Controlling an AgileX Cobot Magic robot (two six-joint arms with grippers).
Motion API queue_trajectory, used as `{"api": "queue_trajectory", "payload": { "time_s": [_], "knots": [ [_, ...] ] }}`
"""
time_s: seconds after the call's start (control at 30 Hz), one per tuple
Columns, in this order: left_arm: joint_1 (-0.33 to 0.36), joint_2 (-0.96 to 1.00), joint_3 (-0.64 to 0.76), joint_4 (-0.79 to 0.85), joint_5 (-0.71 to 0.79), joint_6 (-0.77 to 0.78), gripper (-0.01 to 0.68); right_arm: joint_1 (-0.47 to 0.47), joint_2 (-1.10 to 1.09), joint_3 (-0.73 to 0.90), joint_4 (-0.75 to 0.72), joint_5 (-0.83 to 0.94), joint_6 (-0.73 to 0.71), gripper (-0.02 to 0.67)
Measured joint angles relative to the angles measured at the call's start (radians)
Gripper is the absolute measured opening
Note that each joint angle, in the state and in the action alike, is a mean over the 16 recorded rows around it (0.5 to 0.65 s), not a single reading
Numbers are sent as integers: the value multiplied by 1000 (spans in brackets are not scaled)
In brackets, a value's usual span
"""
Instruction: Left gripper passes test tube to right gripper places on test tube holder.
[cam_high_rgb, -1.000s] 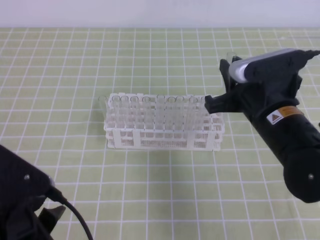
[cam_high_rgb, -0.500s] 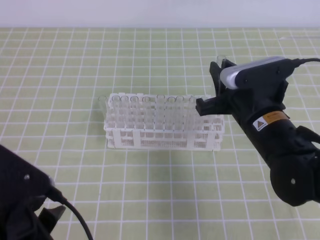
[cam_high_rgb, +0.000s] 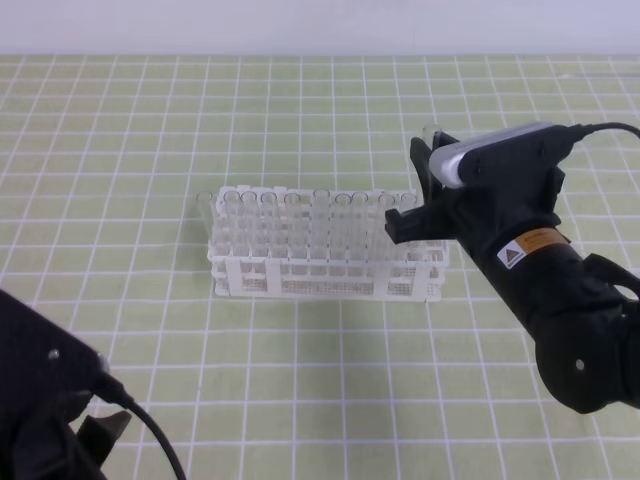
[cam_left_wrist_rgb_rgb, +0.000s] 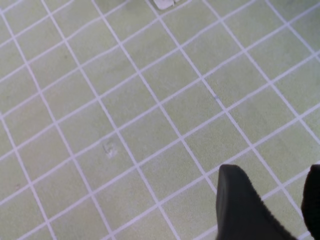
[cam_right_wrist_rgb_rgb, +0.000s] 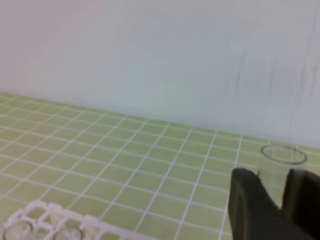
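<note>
The white test tube holder (cam_high_rgb: 325, 262) stands mid-table with several clear tubes in it; its corner shows in the right wrist view (cam_right_wrist_rgb_rgb: 45, 222). My right gripper (cam_high_rgb: 418, 195) hovers over the holder's right end, shut on an upright test tube (cam_high_rgb: 433, 133). That tube's open rim (cam_right_wrist_rgb_rgb: 283, 154) pokes up between the black fingers (cam_right_wrist_rgb_rgb: 250, 200). My left gripper (cam_high_rgb: 98, 432) sits low at the near left corner, far from the holder. Its fingers (cam_left_wrist_rgb_rgb: 240, 210) stand apart over bare mat, open with nothing between them.
A green mat with a white grid (cam_high_rgb: 300, 370) covers the table up to a pale wall (cam_high_rgb: 320, 25) at the back. A black cable (cam_high_rgb: 160, 440) trails from the left arm. One clear tube (cam_high_rgb: 203, 203) leans at the holder's left end.
The right gripper has carried the test tube leftward and slightly down, from beside the holder's right end to above it. The left arm has not moved.
</note>
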Motion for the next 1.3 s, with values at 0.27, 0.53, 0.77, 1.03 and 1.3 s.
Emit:
{"api": "queue_trajectory", "payload": {
  "time_s": [0.27, 0.53, 0.77, 1.03, 1.3],
  "knots": [
    [0, 0, 0, -1, 0, 0, 258, 0, 32, 0, 0, -2, -1, 102],
    [0, 0, 0, -3, 0, 0, 257, 0, 60, 0, 0, -19, -1, 103],
    [0, 0, 0, -3, 0, 0, 258, 0, 68, 0, 0, -31, 0, 134],
    [0, -1, 1, -5, -1, 0, 258, -1, 68, 0, 4, -39, 1, 263],
    [70, -27, 1, -13, -30, -9, 258, -1, 14, 0, 52, -7, -11, 367]
  ]
}}
